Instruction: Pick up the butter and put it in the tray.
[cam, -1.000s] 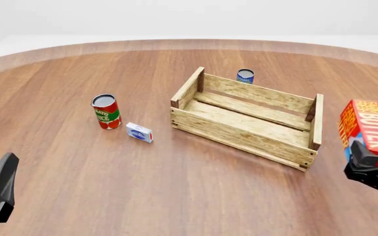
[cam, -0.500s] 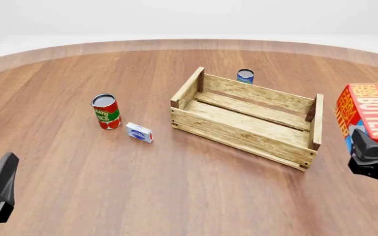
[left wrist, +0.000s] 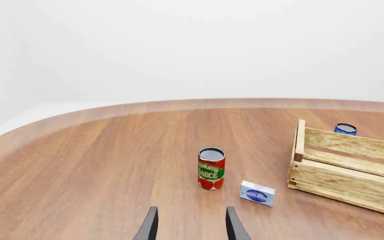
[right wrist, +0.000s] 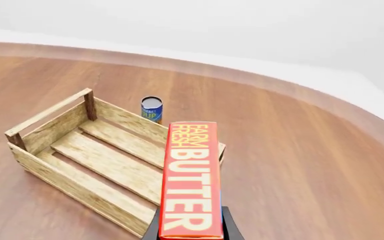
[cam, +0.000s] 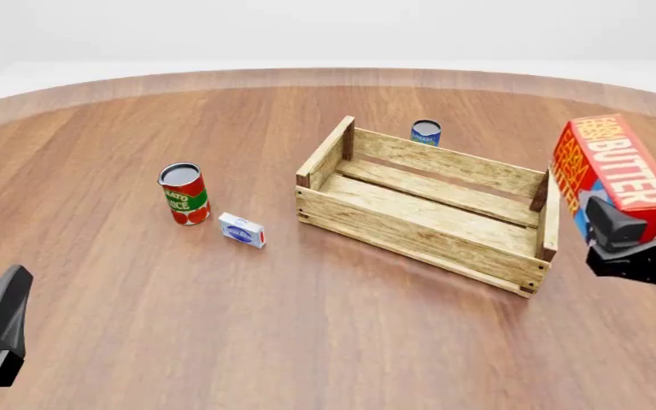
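With right gripper [cam: 608, 229] clamped on red rectangular butter carton [cam: 615, 166], carry level over pale slatted wooden tray [cam: 419, 224], clearing near end wall before lowering.

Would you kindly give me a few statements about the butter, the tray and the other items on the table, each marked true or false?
1. The right gripper holds the butter off the table. True.
2. The butter already lies inside the tray. False: it is in the air by the tray's right end.
3. The left gripper holds the tomato sauce can. False: its fingers are open and hold nothing.
4. A small blue-white box lies between the tomato sauce can and the tray. True.
5. A blue can stands beyond the tray. True.
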Robot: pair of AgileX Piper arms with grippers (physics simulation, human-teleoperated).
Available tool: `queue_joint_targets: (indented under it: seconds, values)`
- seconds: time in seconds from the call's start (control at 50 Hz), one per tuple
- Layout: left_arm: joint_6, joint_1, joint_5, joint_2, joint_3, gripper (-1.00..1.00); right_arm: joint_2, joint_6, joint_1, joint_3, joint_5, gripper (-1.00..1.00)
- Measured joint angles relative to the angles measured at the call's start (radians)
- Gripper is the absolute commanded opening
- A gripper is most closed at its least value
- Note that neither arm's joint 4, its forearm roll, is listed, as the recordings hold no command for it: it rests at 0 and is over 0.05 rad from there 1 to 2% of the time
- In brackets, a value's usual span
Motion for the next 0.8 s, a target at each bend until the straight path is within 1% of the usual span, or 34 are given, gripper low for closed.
queue_joint_targets:
  seconds: [0.46,0.8]
  values:
    - [0.000,0.000,0.000,0.000,0.000,1.00,0.151,-0.004,0.062,-0.069,-0.074,-1.00]
    - [0.000,0.000,0.000,0.000,0.000,1.00,0.270,0.009,0.104,-0.130,-0.113,-1.00]
